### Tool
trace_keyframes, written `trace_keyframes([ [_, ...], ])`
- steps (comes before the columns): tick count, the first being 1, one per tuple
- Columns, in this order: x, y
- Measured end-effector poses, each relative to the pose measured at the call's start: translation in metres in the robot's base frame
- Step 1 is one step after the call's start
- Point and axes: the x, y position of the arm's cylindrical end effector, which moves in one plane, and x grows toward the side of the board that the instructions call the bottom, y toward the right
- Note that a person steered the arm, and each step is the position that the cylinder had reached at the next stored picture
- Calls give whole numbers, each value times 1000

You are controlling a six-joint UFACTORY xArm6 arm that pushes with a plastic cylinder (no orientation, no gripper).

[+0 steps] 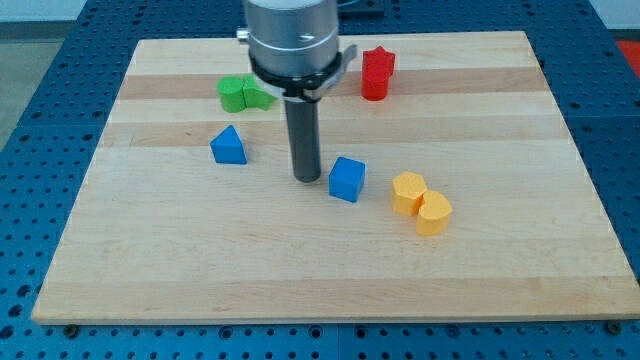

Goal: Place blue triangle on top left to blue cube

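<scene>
Camera view: my tip (306, 178) rests on the wooden board (500, 260), between the blue triangle (228, 146) and the blue cube (347, 179). It stands just beside the cube, on the cube's left in the view, and well apart from the triangle. The arm carries no claw, only the rod, which grasps nothing.

The blue triangle lies left of the cube and slightly nearer the view's top. Two green blocks (243, 93) touch each other near the top. Two red blocks (377, 73) stand together at the top, right of the rod. Two yellow blocks (421, 203) touch each other right of the cube.
</scene>
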Motion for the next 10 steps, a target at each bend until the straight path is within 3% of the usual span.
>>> trace_keyframes([
  [1,0,29],
  [4,-17,34],
  [6,2,-75],
  [7,10,-158],
  [8,-30,-210],
  [9,-74,-206],
  [10,-61,-152],
])
